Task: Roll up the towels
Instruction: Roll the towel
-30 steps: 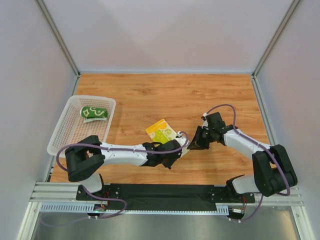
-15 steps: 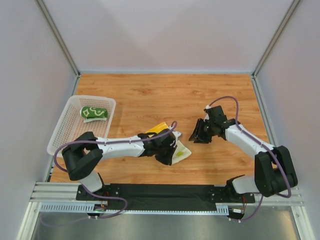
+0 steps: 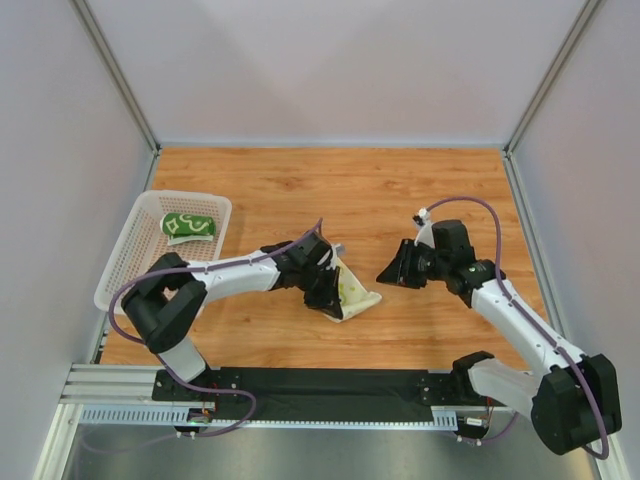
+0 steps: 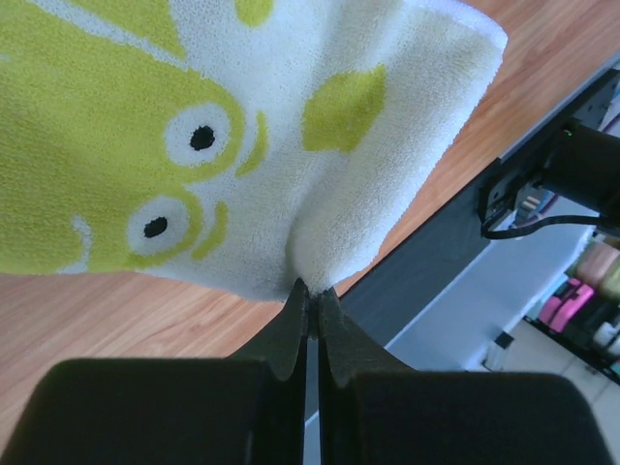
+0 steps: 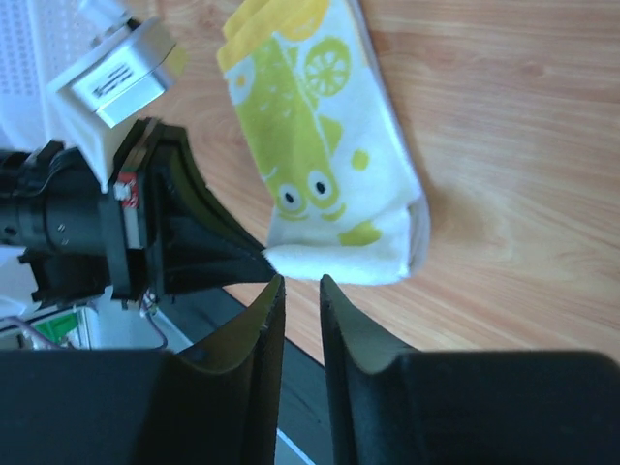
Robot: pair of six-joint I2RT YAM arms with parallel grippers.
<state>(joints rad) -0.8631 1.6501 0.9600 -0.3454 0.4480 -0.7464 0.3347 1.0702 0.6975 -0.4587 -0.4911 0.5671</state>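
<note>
A white towel with yellow-green cartoon print (image 3: 354,290) lies folded on the wooden table near the middle. My left gripper (image 3: 331,306) is shut on the towel's near corner; in the left wrist view the jaws (image 4: 308,288) pinch the cloth's edge and the towel (image 4: 194,136) hangs beyond them. My right gripper (image 3: 386,274) is a little to the right of the towel, slightly open and empty. In the right wrist view the towel (image 5: 325,165) lies just beyond its fingertips (image 5: 300,282), with the left gripper (image 5: 189,242) at the towel's corner.
A white mesh basket (image 3: 125,272) stands at the table's left edge with a rolled green towel (image 3: 188,225) in its far end. A black rail (image 3: 320,385) runs along the near edge. Grey walls enclose the table.
My left gripper has turned and risen a little with the towel's corner, and the towel still lies about where it was, white side showing. My right gripper has moved up.
</note>
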